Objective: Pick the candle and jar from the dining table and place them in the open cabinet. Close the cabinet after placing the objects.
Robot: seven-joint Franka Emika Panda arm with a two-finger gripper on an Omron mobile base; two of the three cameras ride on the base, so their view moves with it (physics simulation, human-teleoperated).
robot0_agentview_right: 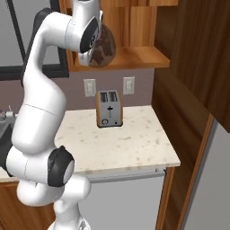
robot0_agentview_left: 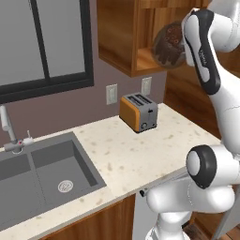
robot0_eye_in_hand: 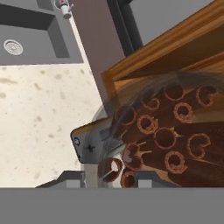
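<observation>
The jar is a round clear glass one packed with dark reddish-brown rolled sticks. It hangs at the mouth of the open cabinet, just over its bottom shelf; whether it touches the shelf I cannot tell. In the hand view the jar looms very close, lying between the fingertips of my gripper, which is shut on it. From the right base view the jar sits partly behind my wrist. The candle and the dining table are out of view.
An orange toaster stands on the speckled counter right under the cabinet, below two wall outlets. A grey double sink with a faucet lies to the left. Dark wooden panelling rises on the right.
</observation>
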